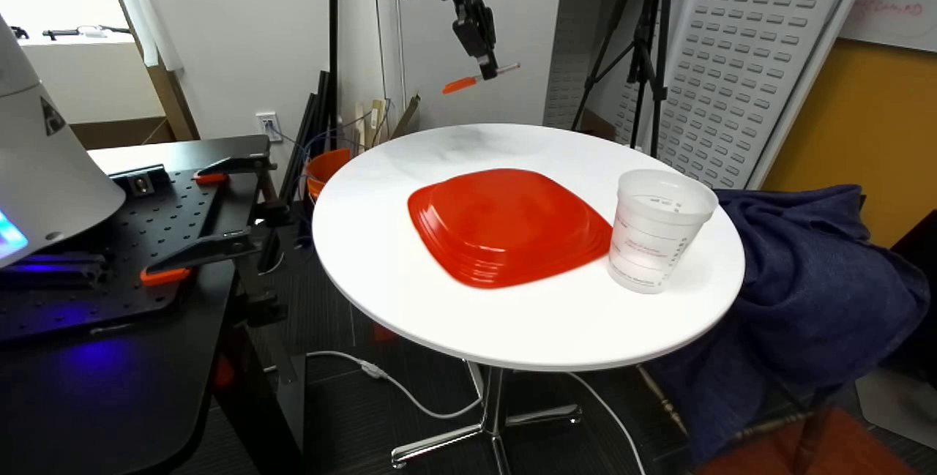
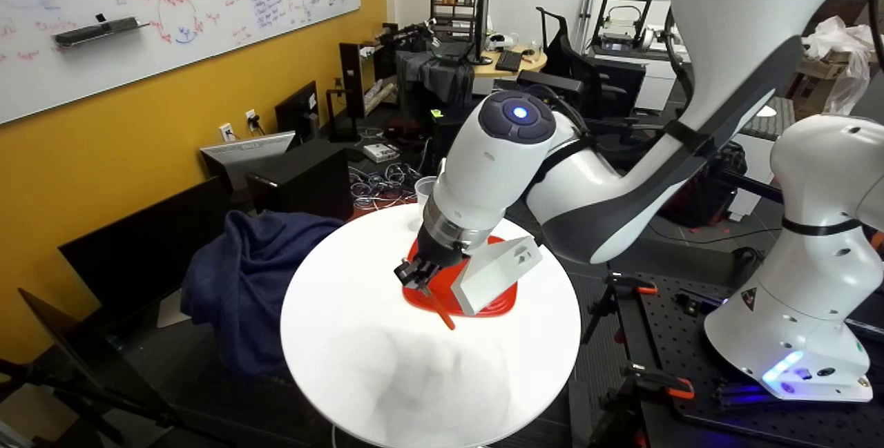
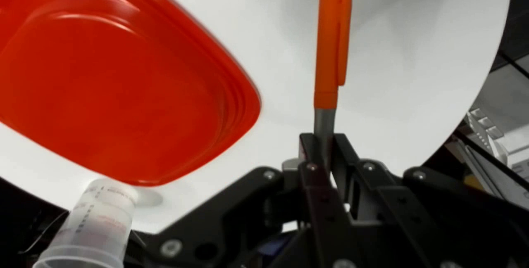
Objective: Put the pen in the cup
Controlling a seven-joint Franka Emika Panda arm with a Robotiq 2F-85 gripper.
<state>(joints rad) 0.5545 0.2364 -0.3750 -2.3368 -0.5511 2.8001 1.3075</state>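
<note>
A black two-fingered gripper (image 3: pixel 325 148) pinches the grey barrel of a thin, orange-capped pen (image 3: pixel 329 45), with the orange end jutting clear of the grip. In an exterior view I see the pen in the air, higher than the glossy red rounded-square plate (image 1: pixel 512 219), and slanting, orange end lower. The plate lies flat on a round white table (image 1: pixel 366 255). Close by one corner of the plate stands a clear, translucent plastic tumbler (image 1: pixel 654 233), slightly tapered and printed with markings; it is upright, and I can't make out whether it touches the plate. The pen is well apart from it; in the wrist view it shows to another side of the plate, against the white of the table. A white robot arm (image 2: pixel 476 165) leans over, hiding part of both plate and tumbler in an exterior view. Farther from the plate than the tumbler, past the table's edge, hangs a rumpled navy-blue cloth (image 1: pixel 812 299).
</note>
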